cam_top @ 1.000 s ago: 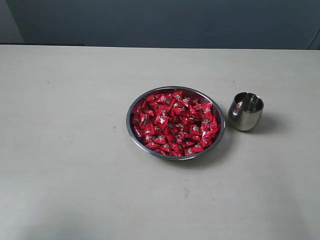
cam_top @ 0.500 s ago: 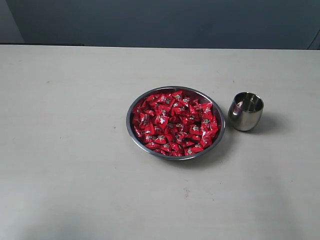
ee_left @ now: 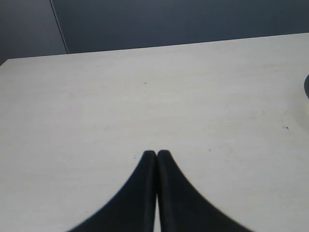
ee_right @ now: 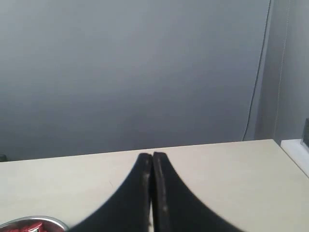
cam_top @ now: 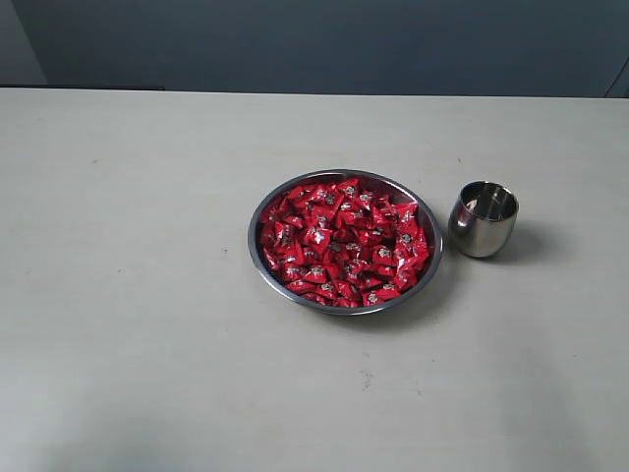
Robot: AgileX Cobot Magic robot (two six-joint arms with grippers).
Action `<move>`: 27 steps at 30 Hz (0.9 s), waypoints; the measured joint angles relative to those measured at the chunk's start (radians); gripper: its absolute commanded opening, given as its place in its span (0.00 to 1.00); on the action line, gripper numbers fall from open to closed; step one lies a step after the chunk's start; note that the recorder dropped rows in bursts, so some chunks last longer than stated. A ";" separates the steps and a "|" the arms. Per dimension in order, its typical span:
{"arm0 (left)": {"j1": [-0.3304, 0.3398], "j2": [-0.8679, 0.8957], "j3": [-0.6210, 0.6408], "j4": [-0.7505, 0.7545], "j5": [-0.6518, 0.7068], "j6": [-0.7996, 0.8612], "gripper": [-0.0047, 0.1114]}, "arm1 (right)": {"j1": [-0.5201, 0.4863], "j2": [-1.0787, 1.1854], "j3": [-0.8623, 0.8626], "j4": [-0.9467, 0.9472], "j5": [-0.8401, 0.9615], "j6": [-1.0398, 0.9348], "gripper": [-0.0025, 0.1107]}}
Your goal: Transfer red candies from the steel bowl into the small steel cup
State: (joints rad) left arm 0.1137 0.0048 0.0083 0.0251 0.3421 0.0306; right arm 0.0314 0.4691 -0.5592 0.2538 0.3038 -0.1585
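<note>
Looking down at a pale table [cam_top: 147, 315] with a dark blue-grey wall [cam_top: 314, 44] running along the top of the frame. Showing, just right of centre, a wide shallow steel bowl [cam_top: 252, 246] heaped with red candies [cam_top: 344, 241] in shiny wrappers, filling it nearly rim to rim. Showing a small rounded steel cup [cam_top: 482, 224] standing upright just to the right of the bowl, near it but not touching. Finding no candy in the cup as far as the outside view allows, only bright reflections inside. Judging the task as not yet begun, with all the carrying across left to do. Finding neither arm anywhere in the outside view. Seeing the left gripper [ee_left: 157, 154] only in its own wrist view, at the bottom centre of the frame, jaws pressed together and holding nothing, hanging over bare table. Seeing the right gripper [ee_right: 152, 157] likewise at the bottom centre of its wrist view, jaws closed and empty, pointing toward the far table edge and the wall. Catching a sliver of the bowl's rim and a few red wrappers in the lower left corner of the right wrist view, mostly cut off. Noticing a dark curved shape at the right edge of the left wrist view, too cropped to identify. Leaving the bottom of the cup and the lower layers of candy hidden.
</note>
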 measured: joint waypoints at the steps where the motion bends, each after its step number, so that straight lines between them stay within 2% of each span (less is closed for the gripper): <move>1: 0.000 0.000 0.000 0.000 0.000 0.000 0.04 | 0.000 0.000 0.000 0.000 0.000 0.000 0.01; 8: 0.000 0.000 0.000 0.000 0.000 0.000 0.04 | 0.000 0.000 0.000 -0.022 0.000 0.000 0.01; 22: 0.000 0.000 0.000 0.000 0.000 0.000 0.04 | 0.000 0.000 0.000 0.091 0.051 -0.002 0.01; 27: 0.000 0.000 0.000 0.000 0.000 0.000 0.04 | 0.051 0.008 0.000 0.106 0.063 -0.024 0.01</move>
State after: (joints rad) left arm 0.1137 0.0048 0.0083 0.0251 0.3421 0.0306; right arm 0.0821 0.4768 -0.5592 0.3599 0.3672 -0.1826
